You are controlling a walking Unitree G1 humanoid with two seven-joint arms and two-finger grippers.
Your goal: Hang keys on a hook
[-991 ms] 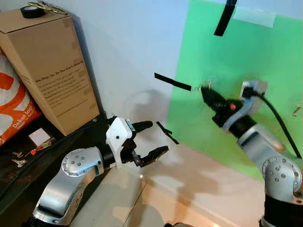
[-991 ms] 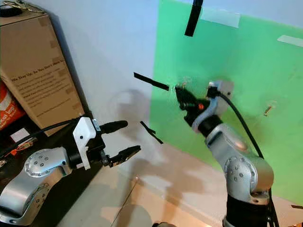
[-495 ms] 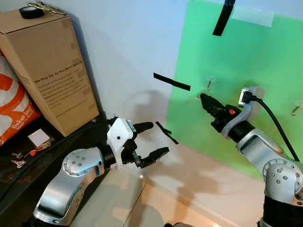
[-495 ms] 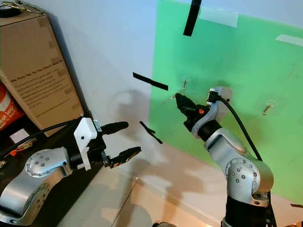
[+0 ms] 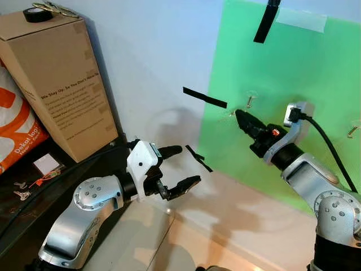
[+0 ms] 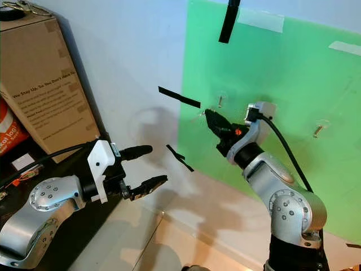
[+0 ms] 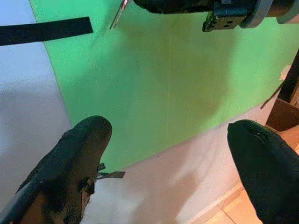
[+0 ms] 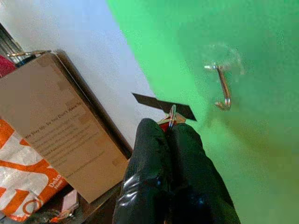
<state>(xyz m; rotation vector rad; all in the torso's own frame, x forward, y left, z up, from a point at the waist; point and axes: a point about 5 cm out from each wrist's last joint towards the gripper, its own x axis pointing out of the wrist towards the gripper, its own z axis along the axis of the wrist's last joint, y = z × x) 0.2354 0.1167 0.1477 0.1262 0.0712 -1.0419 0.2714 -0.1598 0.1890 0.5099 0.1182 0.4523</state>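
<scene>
1 slip threatens: our right gripper (image 8: 170,133) is pinching the small silver key ring (image 8: 172,115) just beside the clear-based metal wall hook (image 8: 223,87), so we are risking missing its tip.

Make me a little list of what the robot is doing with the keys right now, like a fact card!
right end effector: shut on the key ring, raised to the green board
key ring: pinched at the fingertips, not on a hook yet
nearest hook: metal hook on a clear suction cup, bare, close beside the ring
second hook: farther along the board, also bare
left end effector: open, held low near the wall, holding nothing
cardboard box: stands to the robot's left
</scene>
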